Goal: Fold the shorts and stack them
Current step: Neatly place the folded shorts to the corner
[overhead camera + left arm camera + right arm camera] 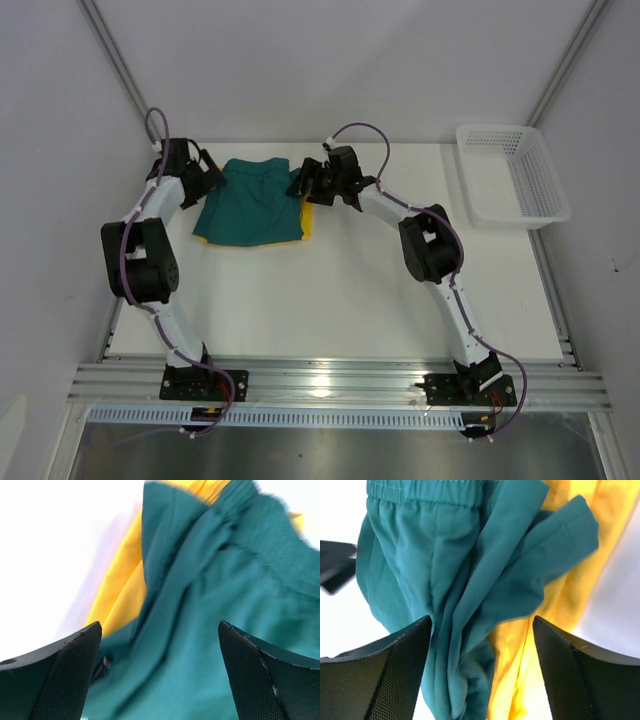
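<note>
The dark teal shorts [250, 203] lie on top of the yellow shorts [307, 222] at the back of the table, with yellow showing along the right and front edges. My left gripper [210, 172] stands open at the stack's back left corner. In the left wrist view its fingers [60, 680] are wide apart over rumpled teal cloth [200, 630], with yellow [120, 590] beneath. My right gripper [300, 180] is open at the back right corner. Its fingers [395, 675] straddle bunched teal folds [420, 555] and yellow cloth [570, 595] without pinching either.
A white mesh basket [510, 175] stands empty at the table's back right. The table's back edge runs just behind the shorts. White table surface spreads in front of the stack, between the two arms.
</note>
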